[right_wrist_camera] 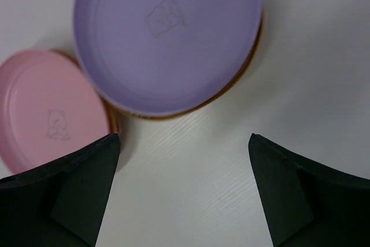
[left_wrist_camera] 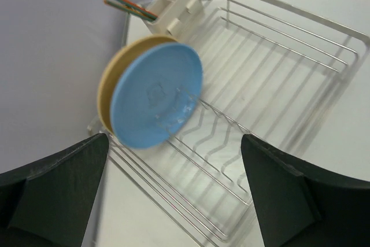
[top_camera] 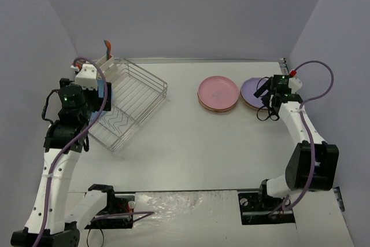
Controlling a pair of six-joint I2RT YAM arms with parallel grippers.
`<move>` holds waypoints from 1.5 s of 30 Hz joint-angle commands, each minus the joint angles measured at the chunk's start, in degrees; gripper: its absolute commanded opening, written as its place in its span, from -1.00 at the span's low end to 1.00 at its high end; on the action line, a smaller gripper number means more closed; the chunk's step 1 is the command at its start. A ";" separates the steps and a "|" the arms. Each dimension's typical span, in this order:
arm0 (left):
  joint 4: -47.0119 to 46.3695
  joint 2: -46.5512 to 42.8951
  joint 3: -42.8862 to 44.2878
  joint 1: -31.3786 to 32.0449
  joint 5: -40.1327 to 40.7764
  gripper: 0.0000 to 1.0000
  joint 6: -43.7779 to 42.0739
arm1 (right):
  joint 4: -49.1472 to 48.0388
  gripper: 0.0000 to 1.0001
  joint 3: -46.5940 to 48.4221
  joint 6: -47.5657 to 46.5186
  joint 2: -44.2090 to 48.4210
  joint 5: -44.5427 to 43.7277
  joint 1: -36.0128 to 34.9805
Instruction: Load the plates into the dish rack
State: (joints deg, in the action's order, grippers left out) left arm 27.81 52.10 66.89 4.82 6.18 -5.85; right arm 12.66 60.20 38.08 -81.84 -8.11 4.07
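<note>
Blue plate [left_wrist_camera: 156, 98] upright, seemingly at dish rack [left_wrist_camera: 254, 85] edge, left gripper [left_wrist_camera: 174, 157], right gripper [right_wrist_camera: 184, 154] spread

We're looking into a robot lab's test booth here, not anyone's kitchen: plain grey-lilac walls [top_camera: 173, 10] box in a white table [top_camera: 191, 154] on three sides. We can see two white machines, the left arm [top_camera: 55, 169] and the right arm [top_camera: 303, 124], bolted down at the near edge, and a purple cable [top_camera: 332, 79] loops loose above one of them. The only homely touches we get are a wire dish rack [top_camera: 139, 93], some utensils in a holder and some plates [top_camera: 218, 92] set out on the tabletop
</note>
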 commanded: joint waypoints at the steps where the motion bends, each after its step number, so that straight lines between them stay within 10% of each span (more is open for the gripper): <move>1: 7.95 -4.27 -1.93 1.59 -4.13 0.94 16.04 | -1.15 0.70 7.11 0.69 -7.51 -4.37 6.29; 22: 7.17 -7.24 -10.64 3.97 -12.59 0.94 25.07 | -5.42 0.01 15.56 -6.58 -24.65 0.99 11.83; 45: 6.55 -6.40 -10.63 4.32 -14.58 0.94 26.78 | -4.88 -0.99 15.28 -8.32 -21.55 -0.66 12.54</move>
State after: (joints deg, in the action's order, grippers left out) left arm 37.45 45.39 54.50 8.69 -7.60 19.51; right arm 6.32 73.60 30.35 -108.18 -6.10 16.16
